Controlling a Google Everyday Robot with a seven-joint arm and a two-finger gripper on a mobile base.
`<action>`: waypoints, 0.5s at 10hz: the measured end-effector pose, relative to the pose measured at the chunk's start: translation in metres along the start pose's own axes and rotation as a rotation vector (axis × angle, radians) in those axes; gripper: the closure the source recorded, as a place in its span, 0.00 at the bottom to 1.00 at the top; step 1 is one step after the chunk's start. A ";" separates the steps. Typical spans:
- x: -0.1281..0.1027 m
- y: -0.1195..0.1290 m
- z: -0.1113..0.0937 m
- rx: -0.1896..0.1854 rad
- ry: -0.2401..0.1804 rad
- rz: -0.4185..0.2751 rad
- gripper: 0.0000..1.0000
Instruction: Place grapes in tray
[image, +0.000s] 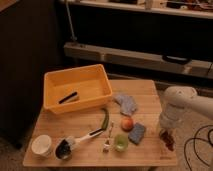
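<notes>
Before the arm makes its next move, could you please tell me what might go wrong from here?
1. The grapes hang near the right edge of the table, in the gripper; a nudge could shake them loose.
2. The tray is across the table, so a low carry could knock the orange fruit or blue sponge in between.
</notes>
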 end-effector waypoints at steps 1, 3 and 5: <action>0.003 0.003 -0.029 0.004 -0.025 0.017 1.00; 0.008 0.009 -0.072 0.002 -0.069 0.031 1.00; 0.011 0.022 -0.129 -0.013 -0.141 0.032 1.00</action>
